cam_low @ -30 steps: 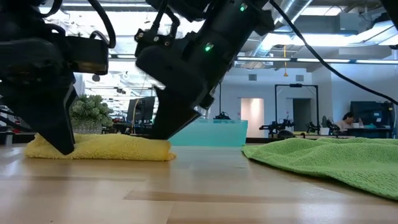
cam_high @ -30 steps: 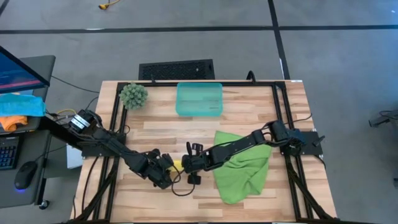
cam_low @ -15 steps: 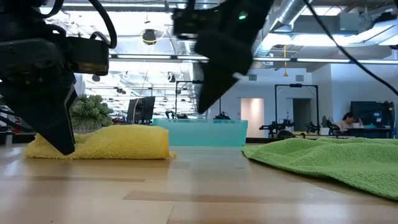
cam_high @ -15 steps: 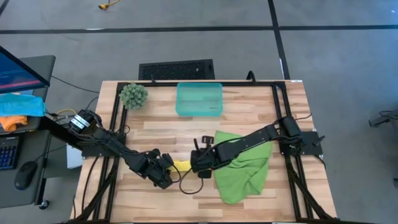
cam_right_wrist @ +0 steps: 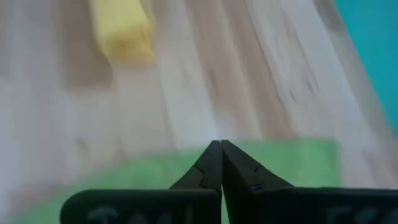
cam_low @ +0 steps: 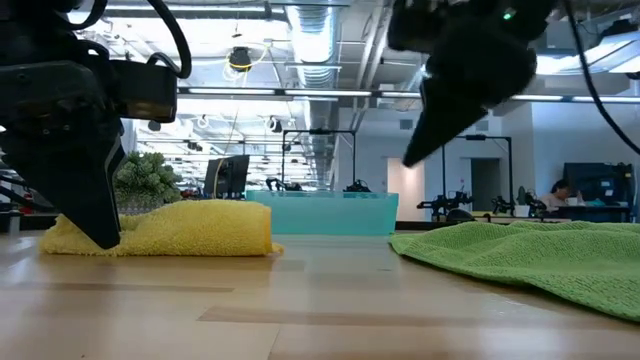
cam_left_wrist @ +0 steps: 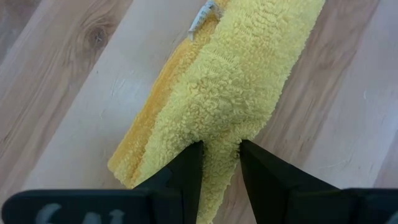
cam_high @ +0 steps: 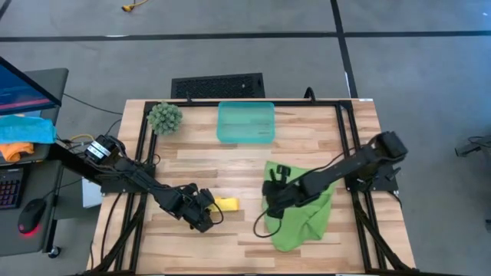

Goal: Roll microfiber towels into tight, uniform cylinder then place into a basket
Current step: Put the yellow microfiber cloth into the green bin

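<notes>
Overhead and table-level views, with both wrist cameras. I see the wooden table point(cam_high: 307, 146) carrying every item. The green towel point(cam_high: 303, 205) is the largest cloth: it lies unrolled and rumpled on the right half of the table, in front of the basket point(cam_high: 245, 122), a translucent teal tray at the far edge near the middle. From table height the basket's wall shows behind the yellow towel point(cam_low: 170, 229).

My right gripper point(cam_high: 274, 184) hangs in the air over the near-left edge of the green towel. Its fingers point(cam_right_wrist: 239, 167) are pressed tip to tip and hold nothing. The wrist camera looks past them to the green cloth below, with the yellow roll farther off.

My left gripper point(cam_high: 203, 208) sits low on the table left of centre, at the left end of the yellow towel. That towel is a short, thick, loosely rolled bundle lying flat on the wood, well apart from the basket. The left fingers point(cam_left_wrist: 186, 171) stand partly apart, straddling a fold of yellow pile and pinching it between them.

A fuzzy green ball plant point(cam_high: 164, 116) stands at the far-left corner of the table, just left of the basket.
</notes>
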You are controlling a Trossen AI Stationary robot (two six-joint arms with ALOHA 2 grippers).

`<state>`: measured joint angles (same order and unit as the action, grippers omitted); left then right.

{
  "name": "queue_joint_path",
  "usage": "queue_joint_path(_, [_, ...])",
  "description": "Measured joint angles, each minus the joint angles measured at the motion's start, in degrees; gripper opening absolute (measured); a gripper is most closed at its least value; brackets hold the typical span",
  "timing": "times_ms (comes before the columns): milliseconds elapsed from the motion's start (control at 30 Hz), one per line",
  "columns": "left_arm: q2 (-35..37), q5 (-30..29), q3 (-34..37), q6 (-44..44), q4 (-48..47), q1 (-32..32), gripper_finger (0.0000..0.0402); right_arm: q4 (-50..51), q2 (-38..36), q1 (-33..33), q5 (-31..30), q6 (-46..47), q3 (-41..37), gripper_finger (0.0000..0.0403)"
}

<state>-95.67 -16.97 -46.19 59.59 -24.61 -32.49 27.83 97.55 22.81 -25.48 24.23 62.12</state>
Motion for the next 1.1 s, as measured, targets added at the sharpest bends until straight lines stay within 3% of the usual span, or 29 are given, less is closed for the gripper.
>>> queue_joint_path(167, [-0.01,0.13,0.00,0.02,0.10,0.09,0.0105,-21.37,-3.12,-0.28,0.46,2.78,-7.77,0.0032])
queue_joint_path(367, [-0.01,0.19,0.02,0.50,0.12,0.04,0.0105,-32.21,-0.52,-3.18,6.90,4.34,-8.25,0.0066])
queue_joint_path(800, [-0.03,0.24,0.02,-0.68,0.12,0.02,0.0105,-45.05,10.34,-10.12,21.72,13.20,-6.23,0.0264])
queue_joint_path(933, [-0.03,0.23,0.01,-0.76,0.12,0.02,0.0105,-45.16,14.34,-11.26,23.81,13.46,-3.32,0.0291])
queue_joint_path(1100, [-0.03,0.22,0.02,-0.81,0.14,0.02,0.0105,-44.85,18.66,-12.54,26.30,13.46,0.01,0.0297])
